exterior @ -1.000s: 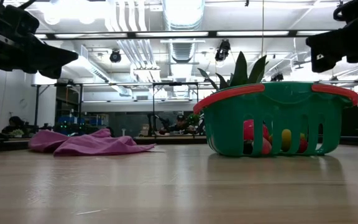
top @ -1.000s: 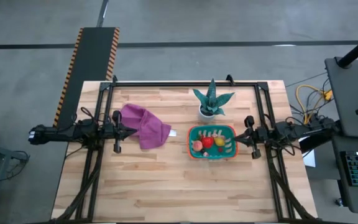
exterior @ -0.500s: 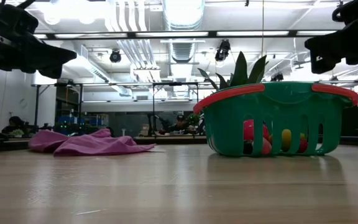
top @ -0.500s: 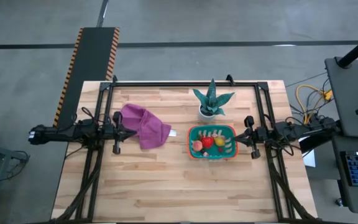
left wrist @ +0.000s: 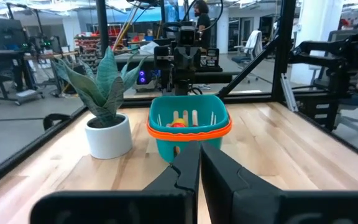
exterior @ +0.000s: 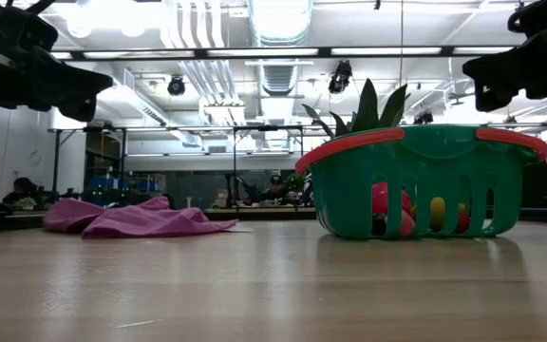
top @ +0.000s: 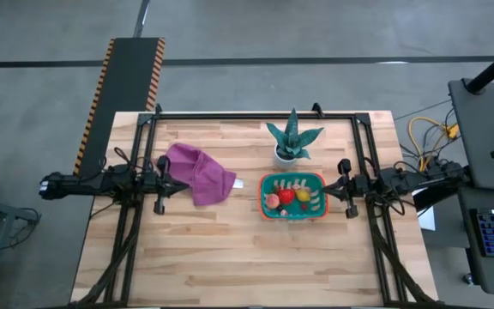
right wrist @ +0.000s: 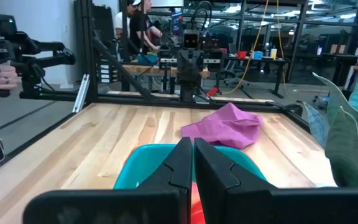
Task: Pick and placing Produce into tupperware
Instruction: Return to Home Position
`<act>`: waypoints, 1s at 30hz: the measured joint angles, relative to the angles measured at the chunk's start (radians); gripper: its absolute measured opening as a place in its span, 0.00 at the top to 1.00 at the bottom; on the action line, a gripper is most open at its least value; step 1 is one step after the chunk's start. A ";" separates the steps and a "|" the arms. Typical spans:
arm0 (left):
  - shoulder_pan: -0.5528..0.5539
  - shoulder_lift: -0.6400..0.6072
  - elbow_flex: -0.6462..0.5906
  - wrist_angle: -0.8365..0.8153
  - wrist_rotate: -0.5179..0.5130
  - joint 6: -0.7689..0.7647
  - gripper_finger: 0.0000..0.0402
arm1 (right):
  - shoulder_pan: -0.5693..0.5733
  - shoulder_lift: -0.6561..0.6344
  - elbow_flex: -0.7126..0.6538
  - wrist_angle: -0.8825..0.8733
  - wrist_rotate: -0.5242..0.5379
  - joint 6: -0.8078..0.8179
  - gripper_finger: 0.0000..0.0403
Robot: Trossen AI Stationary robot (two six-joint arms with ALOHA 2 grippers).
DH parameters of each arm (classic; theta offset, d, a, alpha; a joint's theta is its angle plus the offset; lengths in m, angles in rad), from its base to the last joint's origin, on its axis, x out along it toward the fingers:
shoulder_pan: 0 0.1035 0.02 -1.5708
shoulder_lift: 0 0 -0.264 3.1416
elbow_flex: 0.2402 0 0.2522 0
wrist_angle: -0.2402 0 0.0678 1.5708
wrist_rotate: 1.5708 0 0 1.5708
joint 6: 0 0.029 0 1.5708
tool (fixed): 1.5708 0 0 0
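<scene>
The table (top: 230, 257) was pale planked wood, with a black metal frame (top: 256, 114) along its far edge and both sides. A crumpled purple cloth (top: 200, 174) lay left of centre. A potted plant (top: 292, 142) stood upright toward the far edge, and an orange-rimmed teal basket (top: 292, 217) sat just in front of it.

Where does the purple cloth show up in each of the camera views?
High view: the cloth lies left of the table's middle.
Low view: the cloth lies flat on the wood at the left.
Left wrist view: not in it.
Right wrist view: the cloth lies on the wood beyond the basket.
Shared landmark: the green basket, which shows in all four views.
</scene>
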 joint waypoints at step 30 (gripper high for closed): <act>-0.001 0.011 0.000 0.008 0.006 -0.012 1.00 | 0.001 0.006 -0.001 0.005 0.000 0.050 0.98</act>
